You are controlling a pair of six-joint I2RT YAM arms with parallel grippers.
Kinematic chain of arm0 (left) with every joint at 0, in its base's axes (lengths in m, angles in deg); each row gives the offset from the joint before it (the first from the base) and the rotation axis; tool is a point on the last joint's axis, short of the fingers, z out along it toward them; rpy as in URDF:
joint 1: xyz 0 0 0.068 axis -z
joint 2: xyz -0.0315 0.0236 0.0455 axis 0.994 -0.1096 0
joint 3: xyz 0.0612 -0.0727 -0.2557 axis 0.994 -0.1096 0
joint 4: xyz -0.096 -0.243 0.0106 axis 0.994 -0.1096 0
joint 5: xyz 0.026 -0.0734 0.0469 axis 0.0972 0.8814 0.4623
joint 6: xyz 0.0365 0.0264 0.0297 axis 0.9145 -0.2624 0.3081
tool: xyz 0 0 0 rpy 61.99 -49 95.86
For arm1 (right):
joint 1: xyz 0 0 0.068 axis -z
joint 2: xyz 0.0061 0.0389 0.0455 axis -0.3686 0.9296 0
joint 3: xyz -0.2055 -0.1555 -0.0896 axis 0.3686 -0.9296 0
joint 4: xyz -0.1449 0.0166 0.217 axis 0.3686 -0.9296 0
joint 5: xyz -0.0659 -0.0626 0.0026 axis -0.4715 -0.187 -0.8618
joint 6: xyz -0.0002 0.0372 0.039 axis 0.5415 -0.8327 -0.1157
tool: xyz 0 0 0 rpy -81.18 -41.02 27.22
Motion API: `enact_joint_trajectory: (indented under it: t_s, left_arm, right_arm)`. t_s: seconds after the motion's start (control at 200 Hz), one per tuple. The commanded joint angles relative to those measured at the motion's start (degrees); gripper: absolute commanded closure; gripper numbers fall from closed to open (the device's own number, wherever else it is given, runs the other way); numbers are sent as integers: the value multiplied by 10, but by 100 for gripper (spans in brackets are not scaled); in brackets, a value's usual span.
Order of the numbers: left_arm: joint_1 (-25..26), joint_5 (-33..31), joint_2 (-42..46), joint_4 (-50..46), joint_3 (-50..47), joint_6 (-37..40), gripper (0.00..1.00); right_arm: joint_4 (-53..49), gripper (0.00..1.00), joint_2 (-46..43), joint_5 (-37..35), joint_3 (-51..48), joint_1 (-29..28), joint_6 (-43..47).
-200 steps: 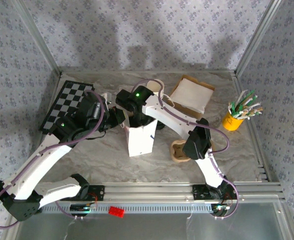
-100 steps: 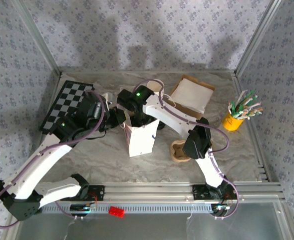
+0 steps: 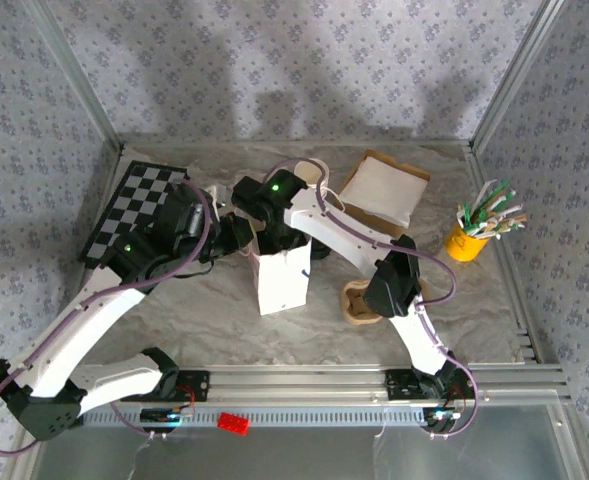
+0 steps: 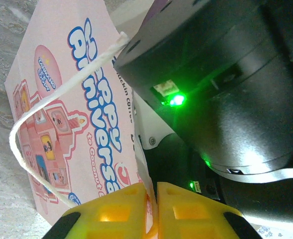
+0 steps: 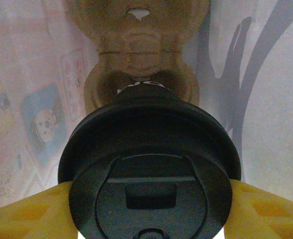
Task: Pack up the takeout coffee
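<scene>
Almost nothing has shifted over the last second: both arms stay at the mouth of the paper bag (image 3: pixel 284 280), which stands upright at the middle of the top view, and only the bag's top edge has wobbled slightly. In the left wrist view the left gripper (image 4: pixel 153 206) is pinched nearly closed on the bag's rim, the thin pink printed wall (image 4: pixel 61 124) caught between its yellow fingers (image 4: pixel 106 214), with the white string handle (image 4: pixel 17 134) looping at the left of the frame. The right gripper (image 5: pixel 148 219) reaches down inside the bag, its jaws spread partway and clamped on either side of the coffee cup, whose black lid (image 5: pixel 148 164) covers the lower half of the right wrist view. Beyond the cup, at the top of that frame, a brown pulp carrier (image 5: pixel 141 50) lies between the bag's white inner walls. Another brown carrier (image 3: pixel 357 302) lies on the table just right of the bag
</scene>
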Motion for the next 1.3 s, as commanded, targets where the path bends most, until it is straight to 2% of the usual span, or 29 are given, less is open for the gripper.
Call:
enact_joint_trajectory:
  t_s: [0.0,1.294]
  left_arm:
    - [-4,7,-2,1,4,7,87]
    - [-6,7,-3,-2,1,10,88]
  right_arm:
    - [7,40,9,7,-7,-4,4]
    - [45,40,-7,25,-29,-6,-5]
